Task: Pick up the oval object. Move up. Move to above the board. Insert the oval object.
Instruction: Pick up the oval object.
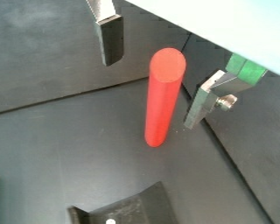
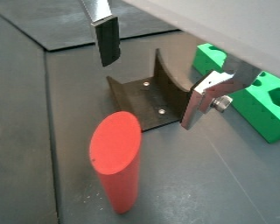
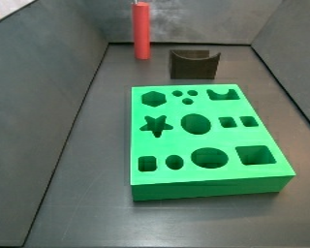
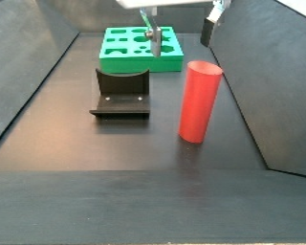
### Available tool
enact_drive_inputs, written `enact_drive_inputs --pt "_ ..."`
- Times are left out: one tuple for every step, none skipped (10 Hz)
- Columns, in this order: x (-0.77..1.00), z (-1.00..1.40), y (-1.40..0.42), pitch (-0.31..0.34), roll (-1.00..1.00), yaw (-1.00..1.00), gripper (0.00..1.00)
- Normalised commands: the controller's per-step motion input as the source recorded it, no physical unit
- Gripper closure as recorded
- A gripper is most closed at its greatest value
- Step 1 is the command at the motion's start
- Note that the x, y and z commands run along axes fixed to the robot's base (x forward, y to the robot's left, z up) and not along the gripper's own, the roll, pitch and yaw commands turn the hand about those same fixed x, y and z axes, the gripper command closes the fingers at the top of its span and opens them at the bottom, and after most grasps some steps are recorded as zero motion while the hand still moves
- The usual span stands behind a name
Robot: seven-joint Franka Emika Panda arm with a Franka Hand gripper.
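The peg stands upright on the floor near the fixture, well apart from the board. It looks stiff, smooth, probably light and a little slippery; a hold on its upper part seems best. The hand hovers above it with fingers apart, empty. Side views hide most of the hand.
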Motion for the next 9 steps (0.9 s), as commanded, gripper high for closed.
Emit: enact_drive_inputs --pt "0.05 -0.23 0.26 -0.097 -0.09 0.34 0.0" --pt "0.0 -0.29 0.25 -0.089 -0.01 0.35 0.0" --pt "0.0 -0.33 0.07 -0.064 0.01 0.34 0.0" --pt "-0.08 -0.29 0.02 -0.031 0.03 0.25 0.0" --pt "-0.1 -0.25 0.01 -0.021 0.03 0.22 0.0" --pt "-0.14 -0.19 0.04 0.0 0.05 0.15 0.0" --pt "-0.21 -0.15 0.09 0.0 0.08 0.08 0.0" --pt "-0.18 -0.13 0.08 0.0 0.05 0.07 0.0" --pt "-0.21 -0.18 0.08 0.0 0.06 0.07 0.0"
